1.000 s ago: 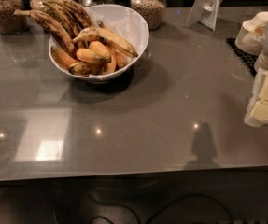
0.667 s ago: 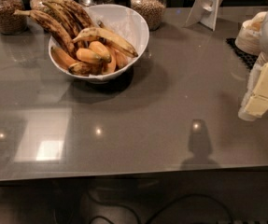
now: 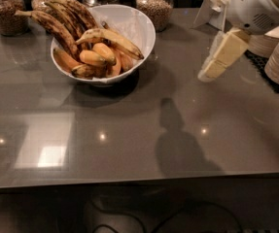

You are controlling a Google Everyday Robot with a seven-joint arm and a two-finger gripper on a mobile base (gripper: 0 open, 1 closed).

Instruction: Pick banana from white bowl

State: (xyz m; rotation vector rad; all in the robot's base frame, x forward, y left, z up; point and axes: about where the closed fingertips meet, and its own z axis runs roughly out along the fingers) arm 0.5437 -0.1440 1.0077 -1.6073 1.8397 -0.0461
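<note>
Banana (image 3: pixel 111 39) lies across the top of the other fruit (image 3: pixel 93 58) in the white bowl (image 3: pixel 138 23), at the rear left of the worktop (image 3: pixel 129 130). Gripper (image 3: pixel 208 73) hangs over the worktop, well to the right of the bowl. It is open.

No writing, label, brand, number or sign can be read here. The white bowl (image 3: pixel 140 29) is plain, and so are the glass jars (image 3: pixel 154 6) behind it and the grey counter (image 3: pixel 129 144). The claw (image 3: pixel 208 72) shows no marking either. It hangs over the counter at the right of the view, well apart from the bowl.
</note>
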